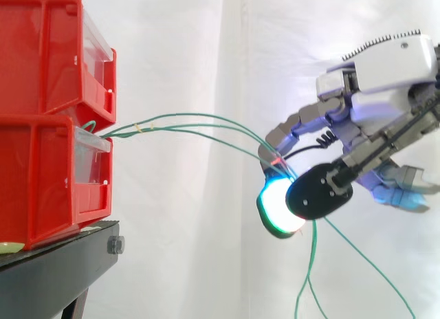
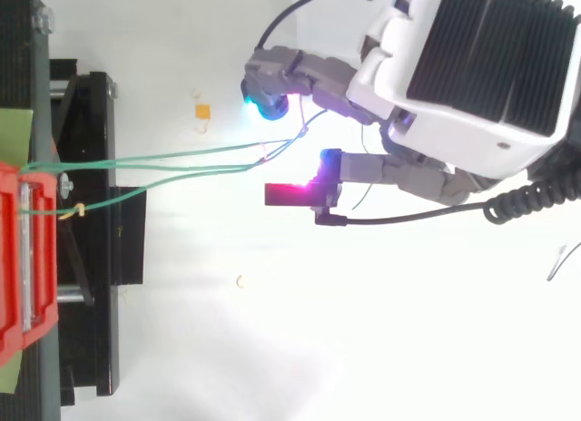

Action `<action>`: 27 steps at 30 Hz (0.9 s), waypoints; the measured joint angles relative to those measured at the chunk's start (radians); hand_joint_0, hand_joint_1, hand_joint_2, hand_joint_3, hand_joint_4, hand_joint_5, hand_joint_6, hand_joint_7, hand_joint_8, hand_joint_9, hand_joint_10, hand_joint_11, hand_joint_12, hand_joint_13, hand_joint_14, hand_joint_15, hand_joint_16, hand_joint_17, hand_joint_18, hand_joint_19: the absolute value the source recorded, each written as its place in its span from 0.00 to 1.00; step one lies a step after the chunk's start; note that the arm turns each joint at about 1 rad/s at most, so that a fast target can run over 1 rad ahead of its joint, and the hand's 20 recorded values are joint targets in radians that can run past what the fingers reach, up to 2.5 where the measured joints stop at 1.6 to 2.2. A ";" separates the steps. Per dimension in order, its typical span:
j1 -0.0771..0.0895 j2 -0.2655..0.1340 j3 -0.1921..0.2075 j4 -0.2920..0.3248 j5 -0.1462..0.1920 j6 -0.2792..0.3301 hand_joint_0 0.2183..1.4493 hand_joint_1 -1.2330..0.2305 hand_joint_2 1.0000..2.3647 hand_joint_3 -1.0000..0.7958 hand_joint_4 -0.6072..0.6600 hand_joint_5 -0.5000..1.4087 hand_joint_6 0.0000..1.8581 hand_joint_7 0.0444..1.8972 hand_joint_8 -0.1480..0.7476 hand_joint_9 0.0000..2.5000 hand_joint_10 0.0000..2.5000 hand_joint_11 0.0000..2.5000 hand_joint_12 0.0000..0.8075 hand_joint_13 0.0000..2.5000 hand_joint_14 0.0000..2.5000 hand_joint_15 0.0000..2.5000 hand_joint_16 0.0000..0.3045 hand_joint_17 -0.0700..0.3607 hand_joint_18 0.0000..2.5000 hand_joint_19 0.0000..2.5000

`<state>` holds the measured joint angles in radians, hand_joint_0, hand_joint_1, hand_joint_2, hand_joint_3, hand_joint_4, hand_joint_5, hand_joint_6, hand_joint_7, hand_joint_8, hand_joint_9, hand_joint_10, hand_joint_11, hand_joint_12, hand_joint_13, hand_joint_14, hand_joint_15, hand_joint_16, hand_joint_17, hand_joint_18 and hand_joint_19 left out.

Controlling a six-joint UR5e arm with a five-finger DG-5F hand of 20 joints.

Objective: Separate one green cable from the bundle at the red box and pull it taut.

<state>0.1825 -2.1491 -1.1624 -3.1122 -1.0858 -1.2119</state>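
Note:
Three thin green cables (image 1: 192, 116) leave the gap between the two stacked red bins (image 1: 41, 64) and arc rightward, slack, to my hand (image 1: 371, 119). The hand's fingers are curled round the cables where they converge, between a black-backed fingertip (image 1: 275, 159) and a white-green glowing pad (image 1: 278, 205). Past the hand the cables hang down in loose strands (image 1: 311, 264). From above, the cables (image 2: 163, 158) run from the red bin (image 2: 14, 258) to a spot between a cyan fingertip (image 2: 263, 103) and a magenta one (image 2: 300, 194) of the hand (image 2: 472, 67).
The bins rest on a black stand (image 1: 62, 264) at the left, before a white curtain. A small yellow tie (image 2: 77, 210) sits on one cable near the bin. An orange scrap (image 2: 201, 111) lies on the white floor below.

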 measured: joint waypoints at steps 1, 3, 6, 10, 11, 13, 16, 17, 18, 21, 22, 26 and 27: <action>0.000 0.000 0.006 -0.010 0.000 0.000 0.41 0.34 0.01 0.45 0.40 0.34 0.27 0.67 0.45 0.86 0.01 0.25 0.52 0.72 0.01 0.33 0.19 0.46 0.63 0.33; 0.000 0.000 0.024 -0.046 0.001 0.000 0.41 0.34 0.01 0.45 0.40 0.34 0.27 0.67 0.45 0.86 0.01 0.25 0.52 0.72 0.01 0.33 0.19 0.46 0.63 0.33; 0.001 0.000 0.036 -0.083 0.003 0.004 0.41 0.34 0.01 0.45 0.40 0.34 0.27 0.67 0.44 0.86 0.01 0.25 0.51 0.72 0.01 0.33 0.18 0.46 0.63 0.33; 0.004 0.000 0.040 -0.104 0.002 0.045 0.41 0.34 0.01 0.44 0.40 0.34 0.27 0.67 0.45 0.86 0.01 0.25 0.52 0.72 0.01 0.33 0.19 0.46 0.63 0.33; 0.004 0.000 0.040 -0.106 0.002 0.060 0.41 0.34 0.01 0.44 0.40 0.34 0.27 0.67 0.45 0.86 0.01 0.25 0.52 0.72 0.01 0.32 0.19 0.46 0.63 0.33; 0.006 0.000 0.041 -0.111 0.001 0.101 0.41 0.34 0.01 0.44 0.40 0.34 0.27 0.67 0.45 0.86 0.01 0.25 0.52 0.72 0.01 0.33 0.18 0.46 0.63 0.34; 0.008 0.000 0.041 -0.121 0.000 0.153 0.41 0.34 0.01 0.44 0.40 0.34 0.27 0.67 0.45 0.86 0.01 0.26 0.52 0.72 0.01 0.32 0.18 0.46 0.63 0.34; 0.009 0.000 0.041 -0.125 0.000 0.165 0.41 0.34 0.01 0.44 0.40 0.34 0.27 0.67 0.45 0.86 0.01 0.25 0.52 0.72 0.01 0.33 0.18 0.46 0.63 0.34; 0.010 0.000 0.041 -0.133 -0.001 0.182 0.41 0.34 0.01 0.44 0.40 0.34 0.27 0.67 0.44 0.86 0.01 0.25 0.52 0.72 0.01 0.33 0.18 0.46 0.63 0.34; 0.014 0.000 0.041 -0.152 -0.001 0.214 0.41 0.34 0.01 0.44 0.40 0.34 0.27 0.67 0.44 0.86 0.01 0.25 0.52 0.72 0.01 0.33 0.18 0.46 0.63 0.34; 0.015 0.000 0.041 -0.161 -0.001 0.228 0.41 0.34 0.01 0.44 0.40 0.34 0.27 0.67 0.44 0.86 0.01 0.25 0.51 0.72 0.01 0.32 0.18 0.46 0.63 0.34; 0.023 0.000 0.043 -0.190 -0.002 0.290 0.41 0.34 0.01 0.44 0.40 0.34 0.27 0.67 0.44 0.86 0.01 0.25 0.51 0.72 0.01 0.33 0.18 0.45 0.62 0.34; 0.025 0.000 0.044 -0.196 -0.002 0.306 0.41 0.34 0.01 0.44 0.40 0.34 0.27 0.67 0.44 0.86 0.01 0.25 0.52 0.72 0.01 0.33 0.18 0.45 0.62 0.34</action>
<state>0.2077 -2.1491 -1.1184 -3.3079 -1.0879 -0.9059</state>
